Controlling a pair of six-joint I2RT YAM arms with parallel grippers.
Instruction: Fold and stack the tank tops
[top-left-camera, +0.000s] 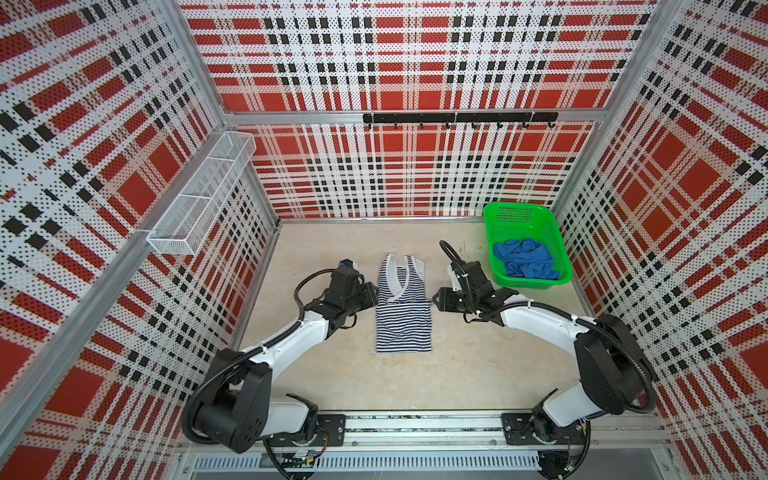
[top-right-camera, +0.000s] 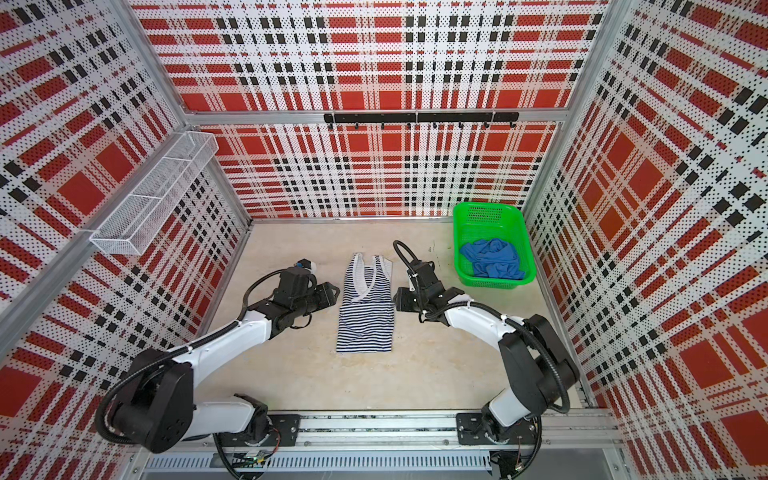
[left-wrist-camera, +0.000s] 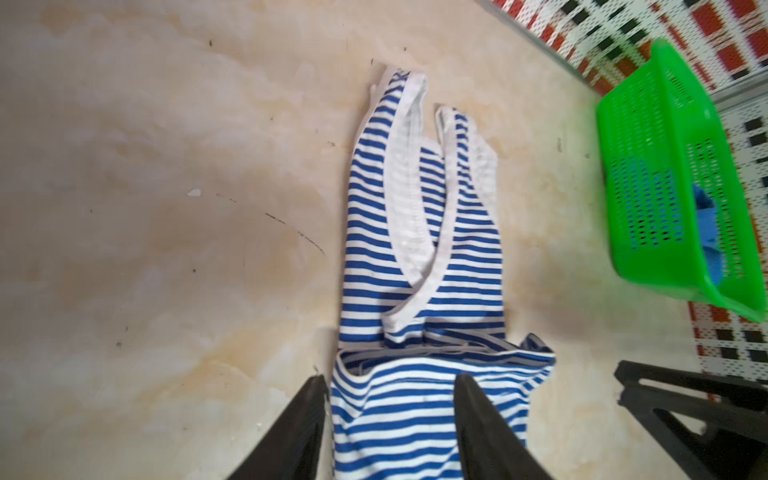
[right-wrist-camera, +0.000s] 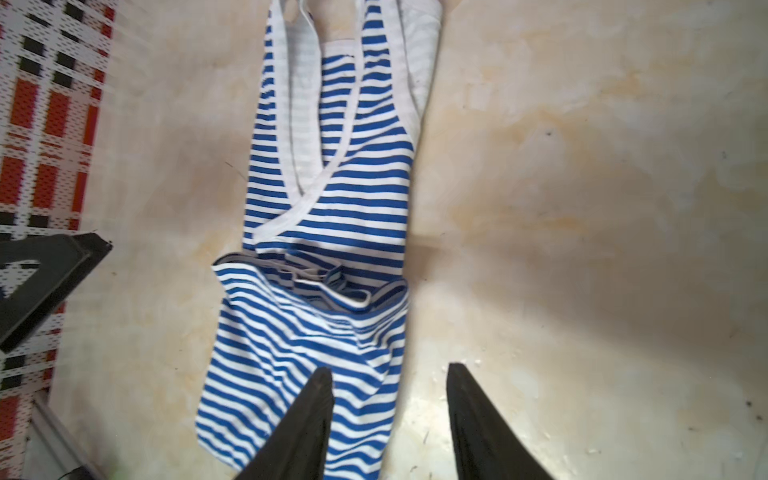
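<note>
A beige mottled table is enclosed by perforated walls printed in red, black and white plaid. The striped tank top lies flat at the table's centre in both top views, with its white-trimmed straps toward 12 o'clock and its hem toward 6 o'clock. A rumpled crosswise ridge runs near its middle, as seen in the wrist views. The left gripper is at the garment's 9 o'clock edge. In its wrist view the jaws are spread about half-way over the striped cloth and clasp nothing. They do not touch the fabric. The right gripper is at the 3 o'clock edge, level with the ridge. Its jaws are likewise parted and empty, one finger above the cloth and one above bare table. The blue tank top lies crumpled inside the green basket, at about 2 o'clock from the striped garment and well apart from it. A white wire shelf hangs on the wall at 10 o'clock, and a black hook rail on the wall at 12 o'clock.
</note>
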